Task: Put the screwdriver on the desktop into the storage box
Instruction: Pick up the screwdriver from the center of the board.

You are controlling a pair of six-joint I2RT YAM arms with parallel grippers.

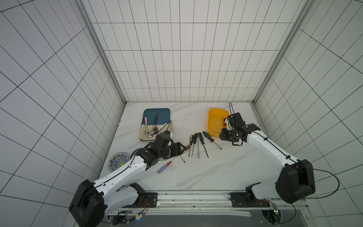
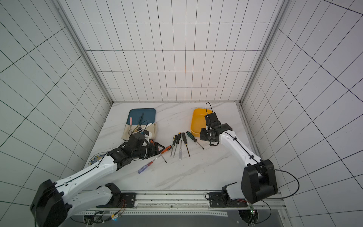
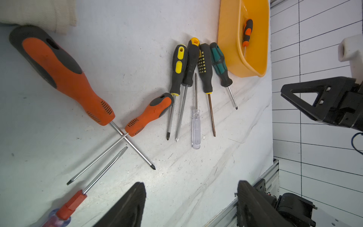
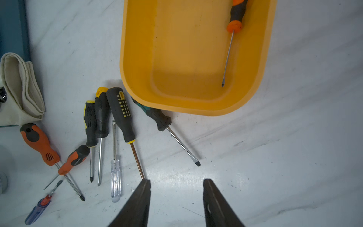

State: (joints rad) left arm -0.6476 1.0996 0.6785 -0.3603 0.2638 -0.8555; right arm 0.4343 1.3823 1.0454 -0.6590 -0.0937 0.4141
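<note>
Closest to the front edge of the desktop (image 1: 225,176), a blue-handled screwdriver (image 1: 162,169) lies on its own. Just past it the left gripper (image 3: 191,184) hangs low, jaws wide with nothing between them. Ahead of it are two orange-handled screwdrivers, a big one (image 3: 62,74) and a smaller one (image 3: 149,114), with their shafts crossed in an X.

Next comes a tidy-ish row. It has three black-and-yellow screwdrivers (image 3: 191,61), a clear-handled one (image 3: 196,131) pointing the opposite way, and a green-handled screwdriver (image 3: 219,62). The green one's handle end sits right by the storage box (image 4: 137,49), maybe touching, hard to say.

Only one small orange screwdriver (image 4: 235,17) is inside the box, lying along one long wall. The right gripper (image 4: 176,180) hovers by the box's near end, jaws moderately apart and empty. Far back on the left sits a teal tray (image 1: 157,114) with spoons (image 1: 147,134).
</note>
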